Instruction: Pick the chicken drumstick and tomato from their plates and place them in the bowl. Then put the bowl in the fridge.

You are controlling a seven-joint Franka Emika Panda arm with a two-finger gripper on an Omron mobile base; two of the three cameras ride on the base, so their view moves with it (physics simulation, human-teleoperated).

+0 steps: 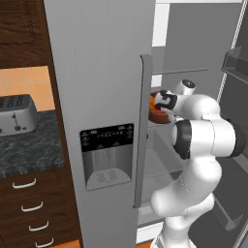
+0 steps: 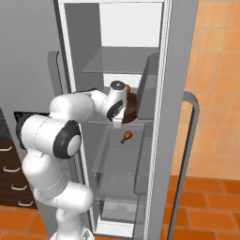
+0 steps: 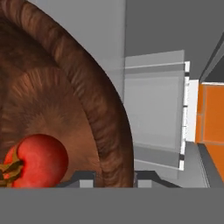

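We see the arm reaching into the open fridge (image 1: 104,72), its jaws (image 3: 113,178) closed on the rim of the bowl (image 3: 65,105), one finger (image 3: 85,180) inside the wall and the other outside. In the hand view the dark brown wooden bowl holds the tomato (image 3: 37,159), which lies on its floor close to the wall. From the right base view the bowl (image 2: 130,107) sits on a glass shelf (image 2: 140,123) in the middle of the fridge (image 2: 157,61), partly hidden behind the hand. The chicken drumstick (image 2: 126,136) shows below that shelf in the same view, outside the bowl, and we cannot tell what it rests on. In the left base view the bowl (image 1: 156,115) peeks out just past the edge of the closed door with the dispenser (image 1: 106,155). A toaster (image 1: 17,115) stands on the dark desk (image 1: 29,150) to the left.
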